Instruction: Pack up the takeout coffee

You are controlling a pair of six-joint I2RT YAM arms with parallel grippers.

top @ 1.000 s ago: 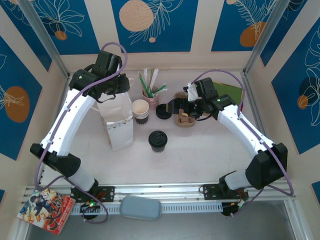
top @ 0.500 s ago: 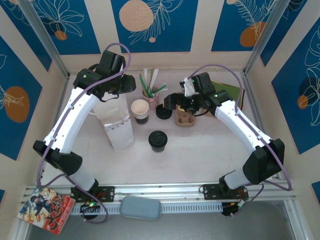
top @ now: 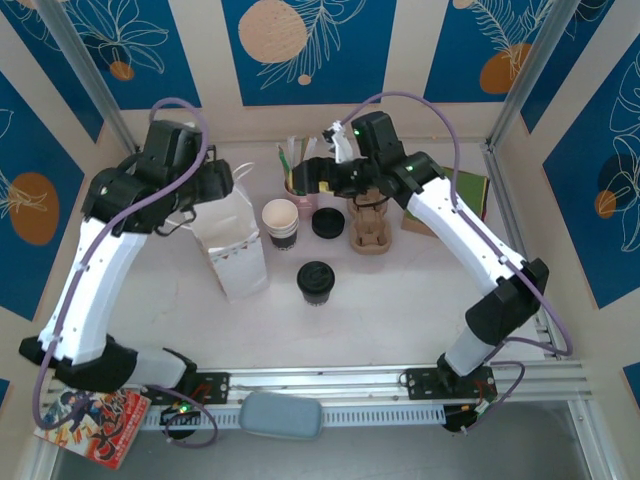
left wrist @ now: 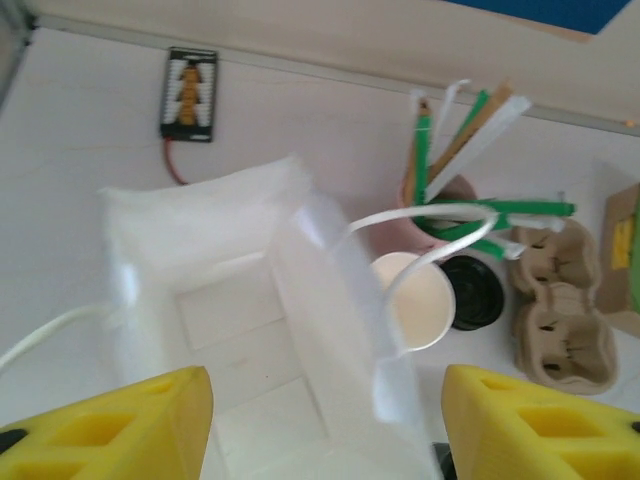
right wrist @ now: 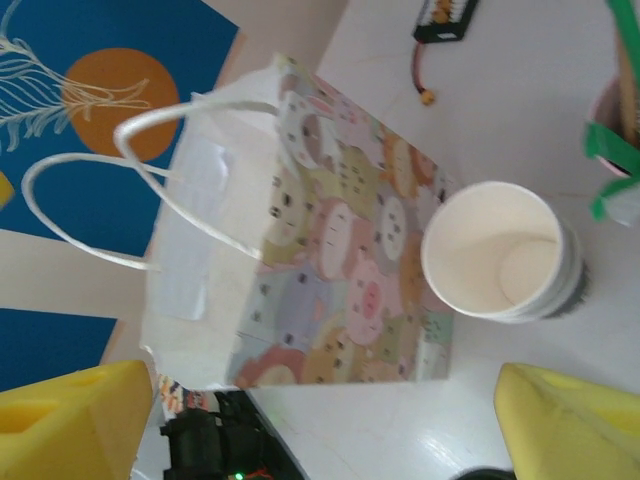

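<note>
LIVE | left gripper (left wrist: pixel 325 430) jaws apart above open bag (left wrist: pixel 240 330) | right gripper (right wrist: pixel 325 420) spread wide, empty | takeout coffee (top: pixel 316 282) on table (top: pixel 400 300) near bag, untouched | risk: right snags lidless cup (right wrist: pixel 490 250) or topples bag

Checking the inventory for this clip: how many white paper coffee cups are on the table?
2. The lidded takeout coffee stands right of the paper bag, nearer the arm bases. The lidless cup stands farther back, beside the bag. More may be nested under it.
</note>
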